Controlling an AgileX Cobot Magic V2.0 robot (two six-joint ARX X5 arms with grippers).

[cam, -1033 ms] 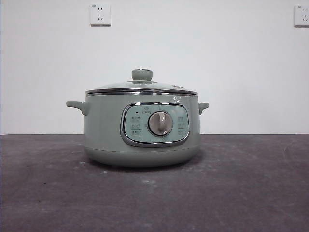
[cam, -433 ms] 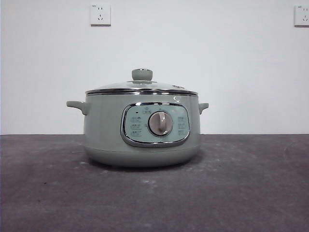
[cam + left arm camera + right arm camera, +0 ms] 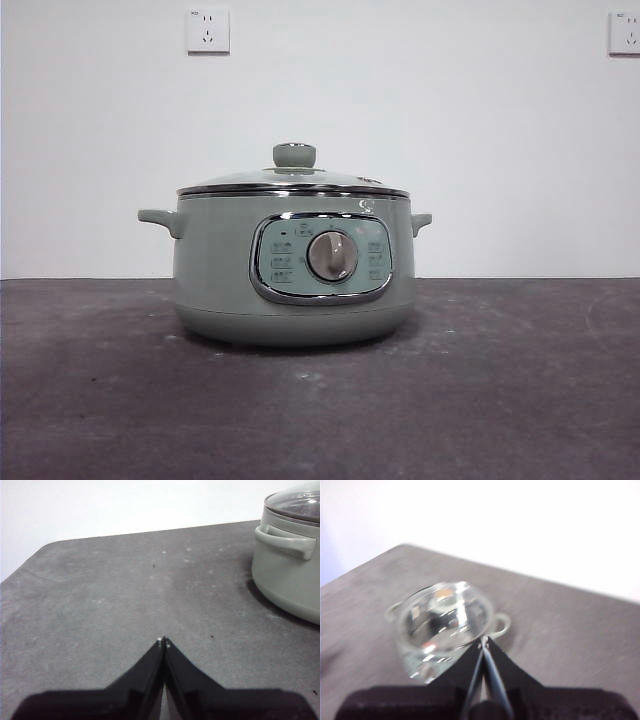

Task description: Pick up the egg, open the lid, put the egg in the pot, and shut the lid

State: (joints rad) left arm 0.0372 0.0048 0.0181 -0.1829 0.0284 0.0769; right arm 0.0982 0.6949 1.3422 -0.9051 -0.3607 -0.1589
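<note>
Lid [image 3: 293,180] sits on pot [image 3: 295,270] — only wrist views show left pincer [image 3: 163,641] and right pincer [image 3: 484,641], both closed, empty.

Front view: even, bright light, sharp focus; wall [image 3: 420,130] near-white; soft shadow on bench [image 3: 500,400] under pot [image 3: 220,280]; small highlights on lid [image 3: 293,178] rim. Left wrist view: sharp; wall overexposed; dark shadow beside pot base; glare on lid glass. Right wrist view: blurred throughout, washed out; wall blown white; lid [image 3: 445,615] glass streaked with glare; pot outline smeared; fingers [image 3: 470,680] soft, dark.
</note>
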